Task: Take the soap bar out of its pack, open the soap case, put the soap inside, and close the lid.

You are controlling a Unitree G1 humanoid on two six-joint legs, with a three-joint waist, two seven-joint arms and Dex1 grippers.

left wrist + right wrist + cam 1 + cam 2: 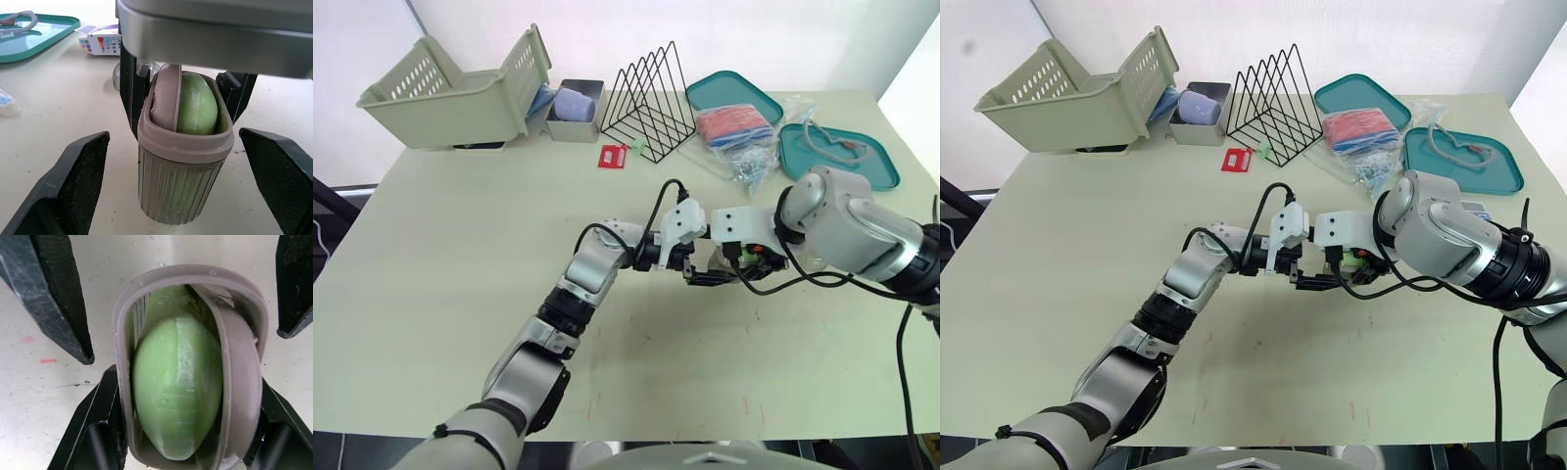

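My right gripper [186, 382] is clamped on the grey-brown ribbed plastic soap case [178, 191], which stands on the pale tabletop [54, 103]. The green oval soap bar [195, 105] sits inside it, between those fingers. My left gripper [173, 139] is spread wide to either side of the case without touching it, and the rounded grey-brown lid [166, 98] is tilted half open.

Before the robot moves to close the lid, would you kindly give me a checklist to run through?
1. Green oval soap bar sits inside the ribbed grey plastic soap case: ok.
2. Right gripper clamps the case's sides: ok.
3. Left gripper open, straddling the case without touching it: ok.
4. Grey lid closed: not ok; it stands on edge beside the soap.
5. Lid free to swing shut: cannot tell.
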